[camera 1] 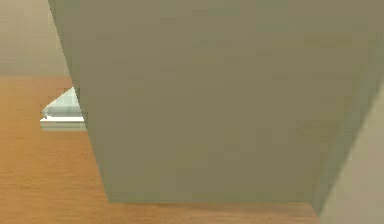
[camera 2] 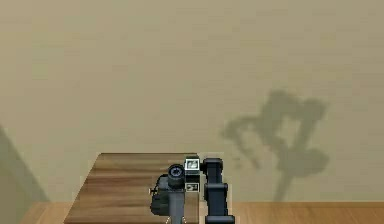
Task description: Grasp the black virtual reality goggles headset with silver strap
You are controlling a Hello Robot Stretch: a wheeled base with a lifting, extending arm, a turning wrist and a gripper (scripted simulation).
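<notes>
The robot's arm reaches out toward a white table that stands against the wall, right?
Not quite. The table is brown wood, not white, as the arm side view shows. The rest is right: the arm reaches out toward it, and it stands against the wall.

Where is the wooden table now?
Arm side view, lower left: the wooden table stands against the wall, with the tool at its right end.

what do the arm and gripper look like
The arm is a dark square bar. At its far end sit small white squares with black marks, and beside them the gripper has a dark body.
</notes>
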